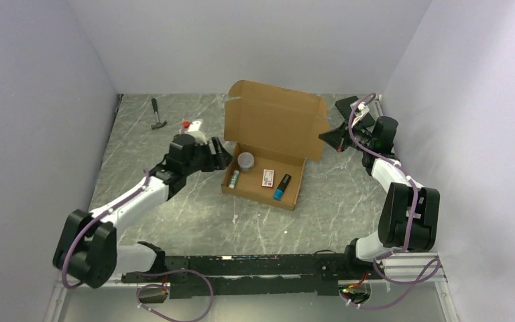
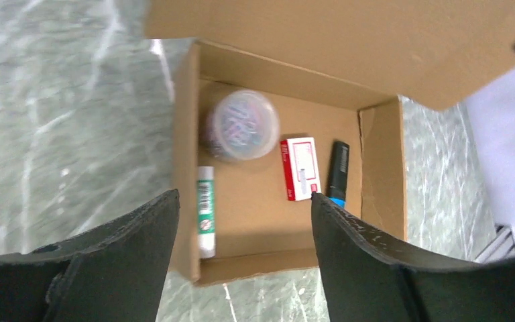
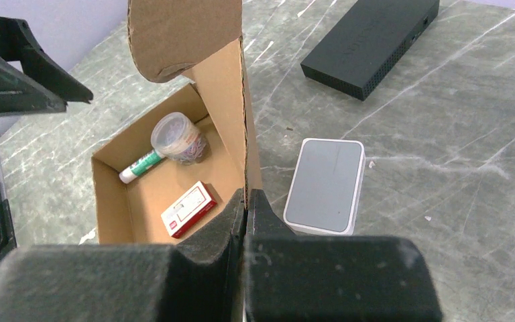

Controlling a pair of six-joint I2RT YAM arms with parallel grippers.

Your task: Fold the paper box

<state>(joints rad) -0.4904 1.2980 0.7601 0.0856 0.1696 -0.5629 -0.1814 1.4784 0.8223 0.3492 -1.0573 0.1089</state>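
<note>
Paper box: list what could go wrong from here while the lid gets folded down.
1. The right gripper pinches only one edge of the paper box lid; the cardboard may slip or tear.
2. The left gripper is open, holding nothing, so the base could slide.
3. The round tub inside might block the lid.

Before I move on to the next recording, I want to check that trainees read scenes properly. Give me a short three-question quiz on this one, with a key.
1. True or false: the lid of the box is folded shut.
2. How many items lie inside the box?
3. The left end effector stands open near the box. What does the right end effector pinch? A) the cardboard lid's edge B) a hammer C) nothing

Key:
1. False; the lid stands up.
2. Four: tub, glue stick, red-and-white packet, marker.
3. A
</note>
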